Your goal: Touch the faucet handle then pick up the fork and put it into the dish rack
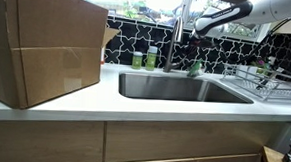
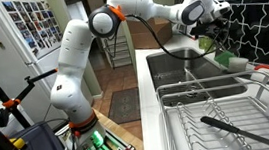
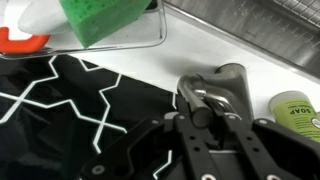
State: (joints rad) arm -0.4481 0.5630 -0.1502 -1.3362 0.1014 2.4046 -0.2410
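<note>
- Dish rack (image 1: 273,86) is sitting at the right edge of an exterior view, on the counter just beside the sink (image 1: 175,88). It is waiting on a fork, and by my read that leg is not yet begun.
- Gripper (image 1: 199,30) is hanging right of centre in the upper part of the frame, just beside the tall chrome faucet (image 1: 175,38). I'm judging the touch step to be the one in hand. In the wrist view its dark fingers are showing at the bottom edge, and I cannot tell whether they are apart or together.
- Fork: I'm not making it out anywhere for sure. A slim dark utensil (image 2: 228,124) is lying across the rack wires at the lower right of an exterior view, and I cannot tell if that's it.
- Faucet handle (image 3: 222,85) is gleaming right of centre in the wrist view, right at the fingertips; touching or just shy is too close to call. The next move is calling for a short, gentle nudge onto the lever, then a clean retreat to go hunting for the fork.
</note>
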